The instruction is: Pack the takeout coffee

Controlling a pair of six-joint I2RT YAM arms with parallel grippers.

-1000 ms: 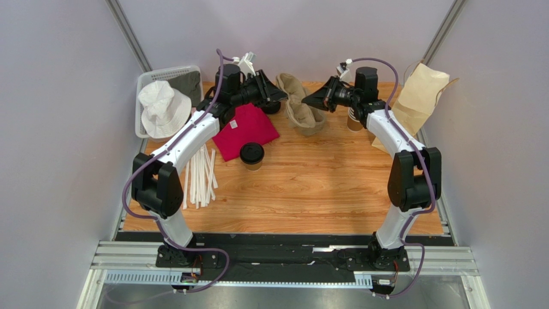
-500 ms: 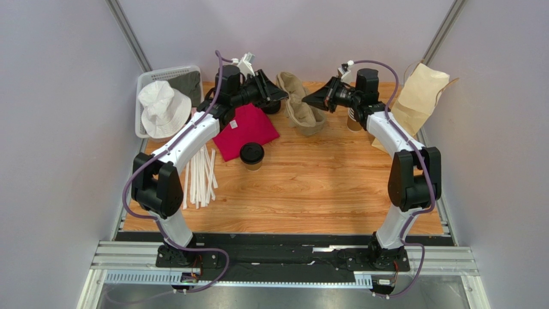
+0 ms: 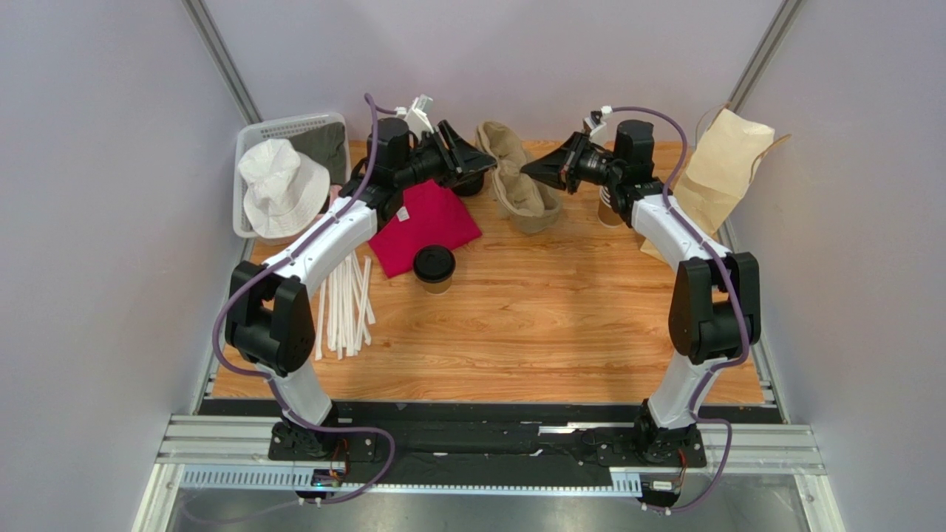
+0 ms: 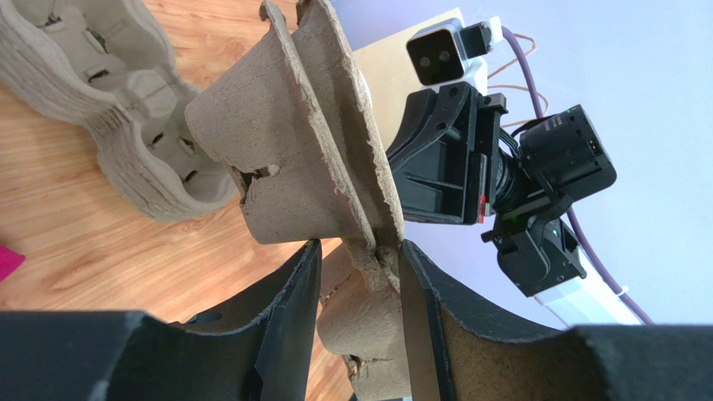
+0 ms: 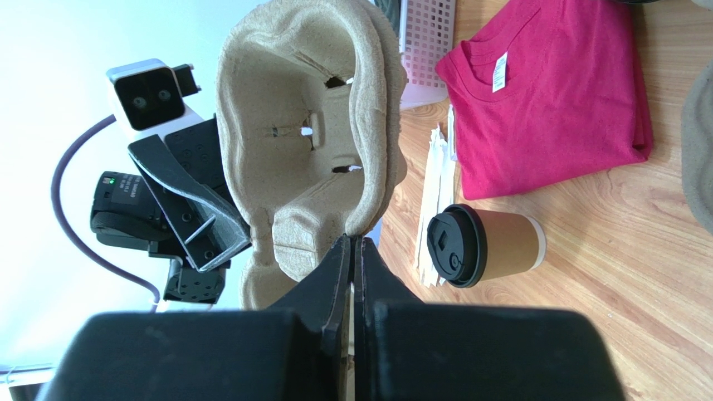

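Observation:
The takeout coffee [image 3: 434,267], a brown paper cup with a black lid, stands on the table in front of the red shirt; it also shows in the right wrist view [image 5: 485,245]. At the back, a pulp cup carrier [image 3: 505,150] hangs on edge between the two grippers. My right gripper [image 3: 536,172] is shut on the carrier's rim [image 5: 352,242]. My left gripper [image 3: 475,164] straddles the carrier's opposite edge [image 4: 358,251]. Its jaws are parted: the rim rests against one finger and a gap shows at the other. The carrier's cup pockets [image 5: 310,125] face the right wrist camera.
A stack of more pulp carriers [image 4: 84,100] lies on the table below the held one. A red shirt [image 3: 422,222], white straws [image 3: 346,299] and a basket with a white hat [image 3: 283,183] are on the left. A paper bag [image 3: 722,166] and stacked cups [image 3: 611,208] stand at the right.
The left gripper's jaws have spread wider around the carrier's edge. Both arms have shifted only slightly; the right grip is unchanged.

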